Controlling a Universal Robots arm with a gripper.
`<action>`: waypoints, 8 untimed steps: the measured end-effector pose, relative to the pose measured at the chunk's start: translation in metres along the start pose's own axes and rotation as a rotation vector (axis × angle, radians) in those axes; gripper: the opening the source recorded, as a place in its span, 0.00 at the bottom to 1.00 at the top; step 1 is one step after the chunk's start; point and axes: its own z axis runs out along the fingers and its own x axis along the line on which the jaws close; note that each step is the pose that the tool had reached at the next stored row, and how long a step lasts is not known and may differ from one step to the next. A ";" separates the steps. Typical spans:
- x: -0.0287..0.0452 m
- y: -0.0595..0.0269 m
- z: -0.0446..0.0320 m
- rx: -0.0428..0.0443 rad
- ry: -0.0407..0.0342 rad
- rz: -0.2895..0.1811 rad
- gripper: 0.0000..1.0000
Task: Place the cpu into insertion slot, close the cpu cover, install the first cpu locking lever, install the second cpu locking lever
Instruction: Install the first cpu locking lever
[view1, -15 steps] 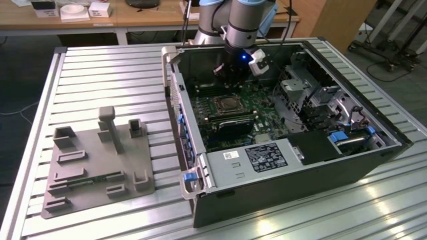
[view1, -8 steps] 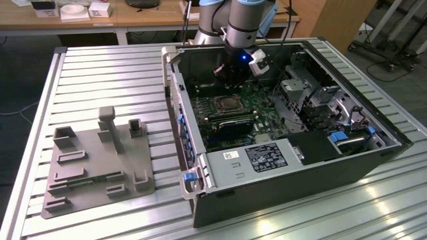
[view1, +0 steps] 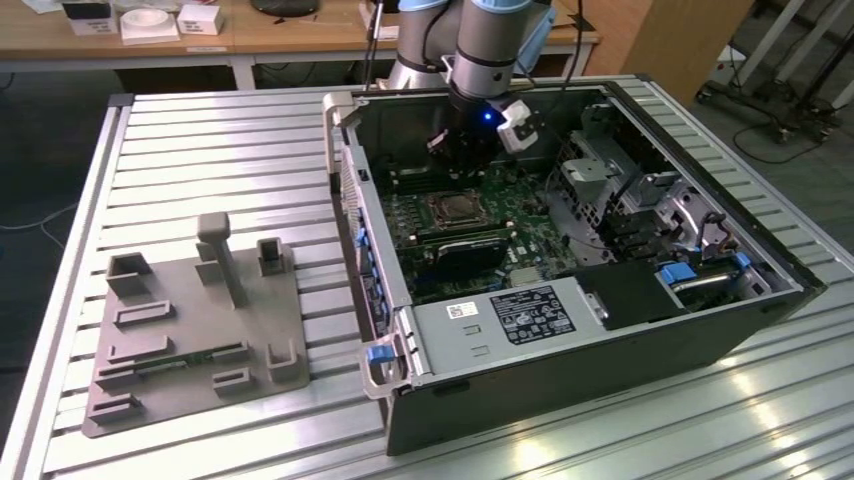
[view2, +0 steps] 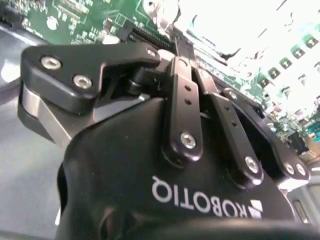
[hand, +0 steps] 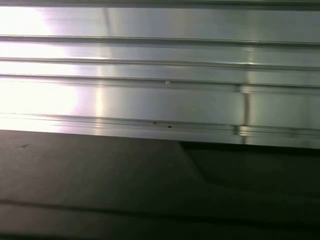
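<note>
Insertion slot (view1: 451, 209) sits mid-motherboard inside open computer case (view1: 747, 330), silvery cpu cover (view1: 453, 197) around it; whether chip seated, cannot tell. Tool (view1: 465, 168) hangs just above board, beside slot's far edge, likely working socket hardware; grip shut, whether holding anything cannot tell. Memory slots (view1: 461, 238) just beside socket on near side, drive cage (view1: 607, 165) toward case's far corner crowds approach. Grey fixture tray (view1: 187, 330) well apart on slatted surface (view1: 214, 150).

The insertion slot (view1: 455, 209) sits flat on the green board inside the open case, a small square with silvery rim and dark middle, cover state unclear.
</note>
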 end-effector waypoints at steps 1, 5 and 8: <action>0.0000 0.0001 -0.0003 -0.0035 -0.0005 0.000 0.10; 0.0000 0.0002 -0.0070 -0.0184 -0.0010 0.000 0.10; -0.0002 0.0002 -0.0110 -0.0244 -0.0013 0.000 0.10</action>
